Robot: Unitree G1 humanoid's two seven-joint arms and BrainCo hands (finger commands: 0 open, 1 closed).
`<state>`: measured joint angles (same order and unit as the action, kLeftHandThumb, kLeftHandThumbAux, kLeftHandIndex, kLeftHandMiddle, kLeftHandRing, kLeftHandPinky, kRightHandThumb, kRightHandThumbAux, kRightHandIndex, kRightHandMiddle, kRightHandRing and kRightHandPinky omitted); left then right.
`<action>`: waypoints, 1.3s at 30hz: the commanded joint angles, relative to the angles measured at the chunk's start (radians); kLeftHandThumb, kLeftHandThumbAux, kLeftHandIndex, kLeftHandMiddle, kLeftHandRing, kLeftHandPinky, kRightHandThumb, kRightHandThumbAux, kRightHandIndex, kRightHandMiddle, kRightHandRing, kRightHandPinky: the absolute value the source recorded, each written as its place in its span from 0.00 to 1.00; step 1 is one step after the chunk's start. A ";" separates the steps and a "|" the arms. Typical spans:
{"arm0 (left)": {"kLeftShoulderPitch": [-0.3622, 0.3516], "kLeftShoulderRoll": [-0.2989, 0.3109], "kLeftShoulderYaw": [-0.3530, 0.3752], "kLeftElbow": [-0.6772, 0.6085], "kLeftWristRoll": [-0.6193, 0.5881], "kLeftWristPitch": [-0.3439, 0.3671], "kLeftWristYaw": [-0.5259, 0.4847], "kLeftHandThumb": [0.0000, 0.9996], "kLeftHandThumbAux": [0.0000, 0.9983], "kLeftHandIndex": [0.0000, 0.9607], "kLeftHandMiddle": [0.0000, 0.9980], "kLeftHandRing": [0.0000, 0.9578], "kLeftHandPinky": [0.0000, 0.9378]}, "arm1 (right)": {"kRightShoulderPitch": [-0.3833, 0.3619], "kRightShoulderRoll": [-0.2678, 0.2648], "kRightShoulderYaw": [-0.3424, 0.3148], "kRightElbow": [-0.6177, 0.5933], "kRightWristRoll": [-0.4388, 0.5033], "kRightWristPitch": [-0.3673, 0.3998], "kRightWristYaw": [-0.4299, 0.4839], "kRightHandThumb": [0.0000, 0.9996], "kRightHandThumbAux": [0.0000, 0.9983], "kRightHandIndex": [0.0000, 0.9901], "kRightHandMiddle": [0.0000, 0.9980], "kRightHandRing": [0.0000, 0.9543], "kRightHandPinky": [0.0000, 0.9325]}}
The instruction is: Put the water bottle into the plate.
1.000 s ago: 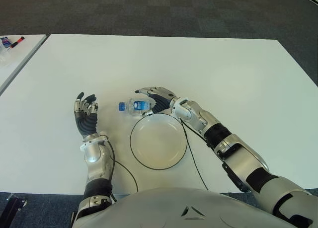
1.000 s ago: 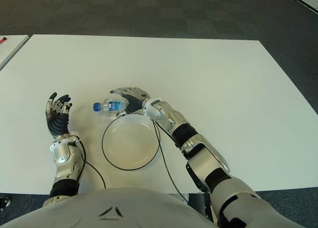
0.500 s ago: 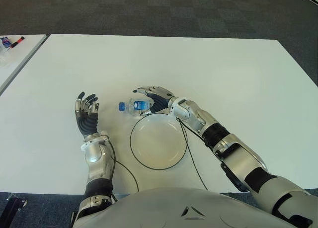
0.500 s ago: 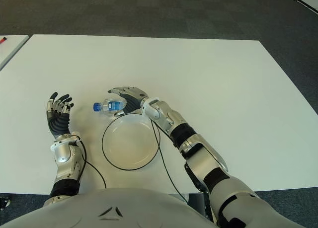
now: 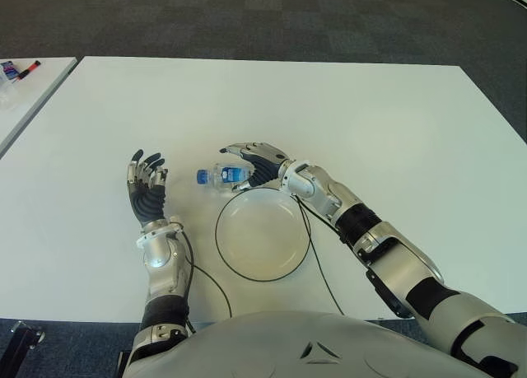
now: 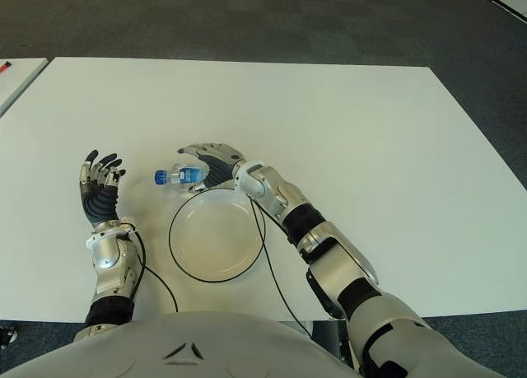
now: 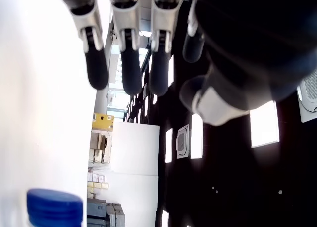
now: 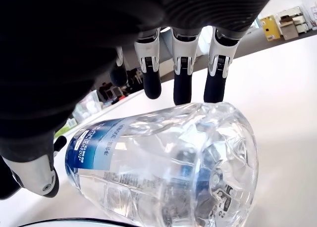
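Note:
A small clear water bottle [image 5: 223, 175] with a blue cap and blue label lies on its side on the white table [image 5: 370, 123], just beyond the far left rim of the round white plate [image 5: 263, 234]. My right hand [image 5: 244, 163] is arched over the bottle's base end, fingers spread and not closed around it. In the right wrist view the bottle [image 8: 163, 172] fills the space under the extended fingers [image 8: 182, 78]. My left hand [image 5: 146, 186] is raised left of the bottle, palm facing sideways, fingers spread, holding nothing. The left wrist view catches the blue cap [image 7: 54, 207].
A black cable [image 5: 207, 281] runs from my left wrist along the table, and another [image 5: 318, 259] passes the plate's right rim. A second table [image 5: 25, 90] with markers stands at the far left. Dark carpet lies beyond the table's far edge.
My right hand has crept a little to the left over the bottle. My left hand has shifted slightly to the right. The bottle and plate have not moved.

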<state>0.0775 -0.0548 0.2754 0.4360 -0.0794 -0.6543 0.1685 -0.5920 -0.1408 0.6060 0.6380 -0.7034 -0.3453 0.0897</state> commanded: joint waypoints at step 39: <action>0.011 -0.006 -0.021 -0.030 0.029 0.006 0.024 0.56 0.68 0.17 0.30 0.30 0.32 | 0.034 -0.023 0.014 -0.068 -0.045 0.096 -0.006 0.30 0.59 0.05 0.16 0.20 0.26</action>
<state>0.0851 -0.0553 0.2588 0.4070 -0.0578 -0.6544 0.1832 -0.5803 -0.1578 0.6118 0.5791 -0.7322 -0.2759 0.0865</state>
